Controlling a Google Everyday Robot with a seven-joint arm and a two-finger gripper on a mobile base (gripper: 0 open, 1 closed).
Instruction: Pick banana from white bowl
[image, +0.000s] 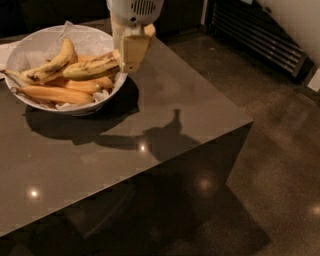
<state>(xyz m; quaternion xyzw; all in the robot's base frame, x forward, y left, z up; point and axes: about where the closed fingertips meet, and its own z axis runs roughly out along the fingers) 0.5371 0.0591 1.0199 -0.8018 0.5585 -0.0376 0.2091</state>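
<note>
The white bowl (30, 47) stands at the table's far left, lined with crinkled white paper. The banana (92, 67), dull yellow with brown streaks, lies across the top of the pile, and its right end runs between the fingers. My gripper (124, 61) hangs from the top edge over the bowl's right rim and is shut on that end. Its tan fingers (133, 49) point down. A shorter curved banana (52, 64) and orange bananas (55, 93) lie beside and under it.
The brown table (165, 105) has its right corner right of the middle of the view, and dark polished floor (280, 165) lies beyond it. A slatted vent or rack (265, 40) stands at the back right. A white sheet (5, 52) lies at the far left edge.
</note>
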